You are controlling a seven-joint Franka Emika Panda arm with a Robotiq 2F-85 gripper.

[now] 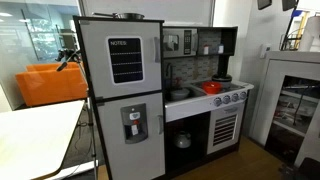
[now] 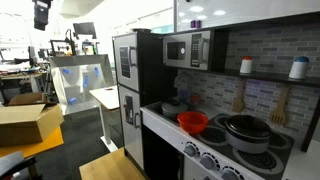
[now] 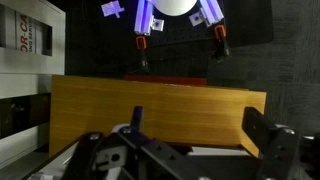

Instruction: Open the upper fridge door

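Note:
The upper fridge door (image 1: pixel 100 60) is light grey and squarish, with a black "NOTES" panel (image 1: pixel 126 60) and a vertical grey handle (image 1: pixel 155 47) at its right edge. It is shut. It also shows at an angle in an exterior view (image 2: pixel 126 62). Below it is the grey door with the water dispenser panel (image 1: pixel 133 124). My gripper (image 3: pixel 200 135) shows in the wrist view. Its two black fingers are spread wide with nothing between them. It faces a wooden board (image 3: pixel 150 105), and no fridge door shows in that view. The gripper also shows at the top left of the second exterior view.
The toy kitchen has a red bowl (image 1: pixel 213 87) by the stove, a sink (image 1: pixel 178 94) and a microwave (image 2: pixel 185 50). A white table (image 1: pixel 35 135) stands in front of the fridge. A cardboard box (image 2: pixel 25 120) lies on the floor. An orange seat (image 1: pixel 50 85) is behind.

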